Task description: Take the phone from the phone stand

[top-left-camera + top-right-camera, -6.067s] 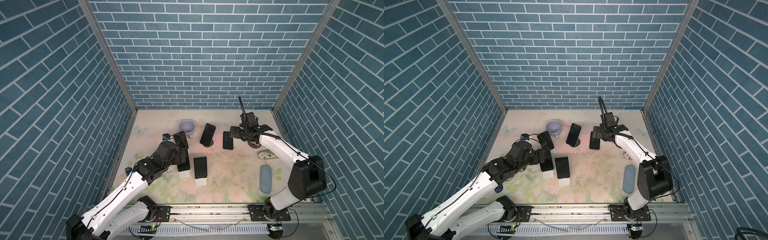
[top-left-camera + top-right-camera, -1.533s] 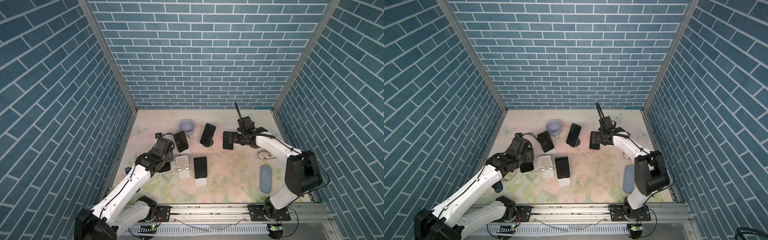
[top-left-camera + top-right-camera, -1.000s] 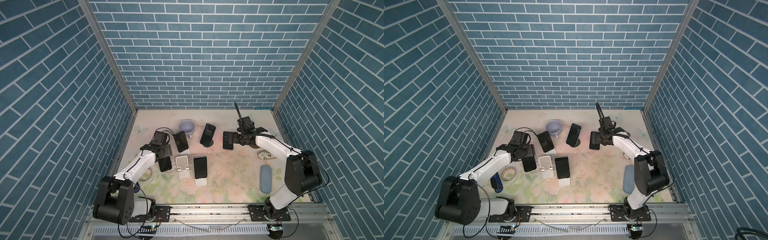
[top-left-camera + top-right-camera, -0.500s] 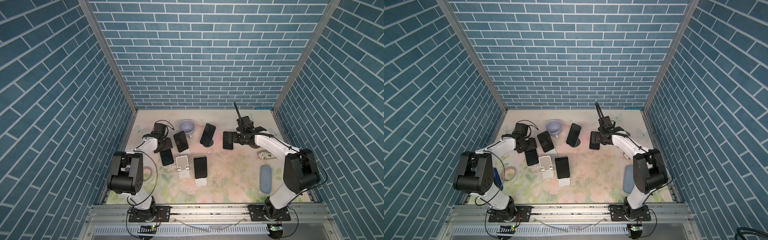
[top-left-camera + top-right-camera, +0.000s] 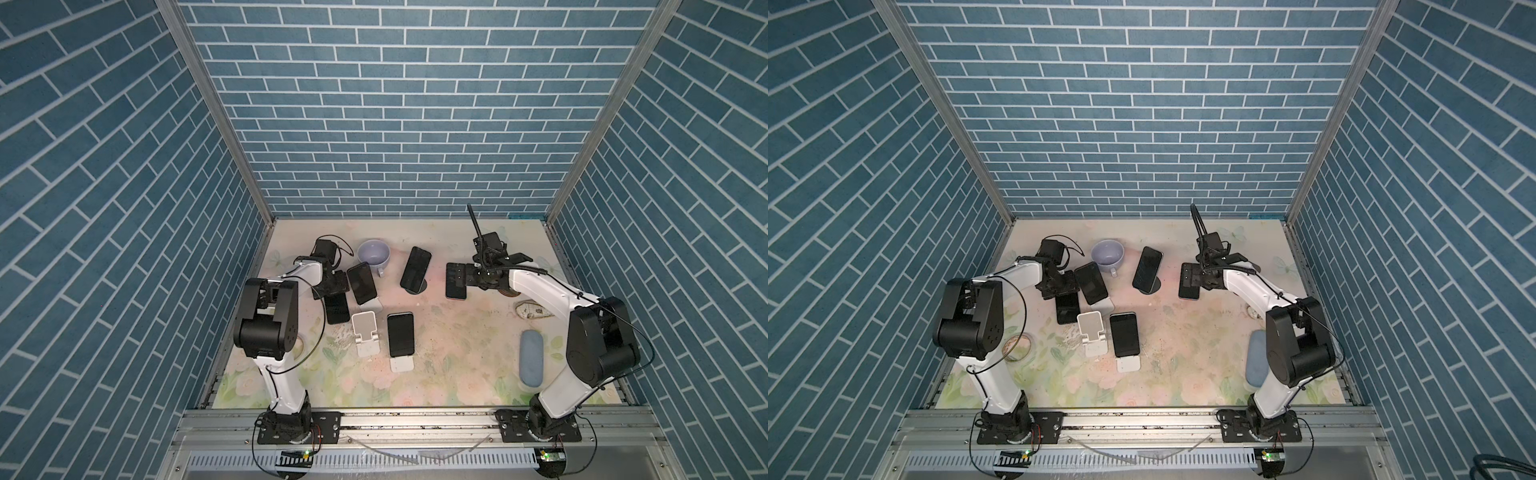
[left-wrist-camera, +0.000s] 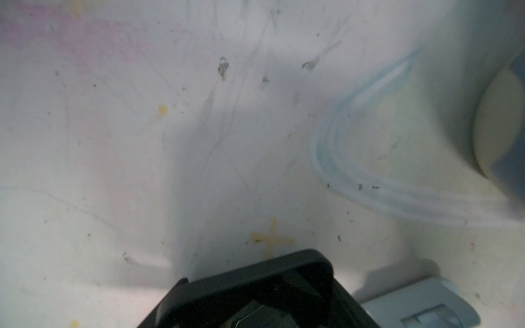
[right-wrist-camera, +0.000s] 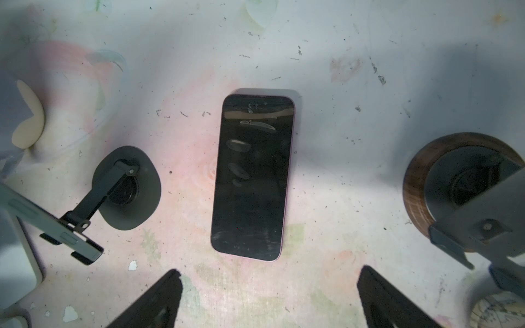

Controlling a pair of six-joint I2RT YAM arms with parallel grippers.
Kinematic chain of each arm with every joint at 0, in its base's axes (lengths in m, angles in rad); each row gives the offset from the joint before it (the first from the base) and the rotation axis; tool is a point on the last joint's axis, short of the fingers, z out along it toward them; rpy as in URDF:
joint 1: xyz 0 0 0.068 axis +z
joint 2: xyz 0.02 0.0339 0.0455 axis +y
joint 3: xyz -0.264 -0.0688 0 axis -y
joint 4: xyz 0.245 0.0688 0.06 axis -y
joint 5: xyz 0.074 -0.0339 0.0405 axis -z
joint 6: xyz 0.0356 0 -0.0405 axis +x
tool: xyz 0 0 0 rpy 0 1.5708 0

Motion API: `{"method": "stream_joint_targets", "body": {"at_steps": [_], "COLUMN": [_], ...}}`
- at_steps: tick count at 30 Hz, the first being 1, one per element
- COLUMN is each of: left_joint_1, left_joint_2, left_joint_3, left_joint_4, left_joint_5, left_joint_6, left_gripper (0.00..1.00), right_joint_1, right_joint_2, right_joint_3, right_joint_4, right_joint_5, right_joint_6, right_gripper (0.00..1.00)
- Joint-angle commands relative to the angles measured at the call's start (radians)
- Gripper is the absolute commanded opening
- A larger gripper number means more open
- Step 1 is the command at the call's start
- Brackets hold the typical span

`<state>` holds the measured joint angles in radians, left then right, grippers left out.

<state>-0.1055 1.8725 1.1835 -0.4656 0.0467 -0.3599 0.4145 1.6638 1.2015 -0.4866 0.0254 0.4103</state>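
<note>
— Left end effector (image 5: 329,286) sits low at the far end of a black phone (image 5: 337,309). What does it hold?

— That black phone, most likely. Both top views show it at that end of the phone. The left wrist view gives only a dark edge against the worktop (image 5: 457,353). The black phone seems to lie flat on the worktop, just beside an empty white stand (image 5: 365,330).

— And the right end effector (image 7: 270,271)?

— Spread wide, holding nothing. It hovers over a pink-edged phone (image 7: 252,176), which lies flat, screen up, apart from both fingers. A wood-based stand (image 7: 417,181) near it carries no phone.

— How far along is the job?

— By my reading, two phones are off their stands and down on the worktop. If one phone was the goal, only letting go and drawing clear is left.

Three more rest on stands:
- a leaning phone (image 5: 361,282) near the lilac cup (image 5: 374,252)
- a tilted phone (image 5: 415,268) on a round dark stand (image 7: 126,187)
- a near phone (image 5: 400,340) on a second white stand (image 5: 402,365)

If all must come off, two of five are done.
</note>
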Motion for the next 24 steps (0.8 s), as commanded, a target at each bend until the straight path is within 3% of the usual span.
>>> {"method": "stream_joint_targets", "body": {"at_steps": [1, 14, 24], "left_joint_1": [0.006, 0.007, 0.006], "left_joint_2": [0.016, 0.077, 0.071], "left_joint_3": [0.037, 0.041, 0.014], "left_joint_4": [-0.036, -0.011, -0.005], "left_joint_5": [-0.007, 0.042, 0.048], "left_joint_6": [0.027, 0.032, 0.035], "left_gripper": [0.67, 0.69, 0.8], "right_joint_1": [0.006, 0.006, 0.006], "right_joint_2": [0.009, 0.007, -0.009], "right_joint_3": [0.045, 0.053, 0.044], "right_joint_4": [-0.014, -0.023, -0.032], "right_joint_5": [0.002, 0.004, 0.011], "right_joint_6": [-0.026, -0.025, -0.022], "right_gripper": [0.97, 0.97, 0.97]}}
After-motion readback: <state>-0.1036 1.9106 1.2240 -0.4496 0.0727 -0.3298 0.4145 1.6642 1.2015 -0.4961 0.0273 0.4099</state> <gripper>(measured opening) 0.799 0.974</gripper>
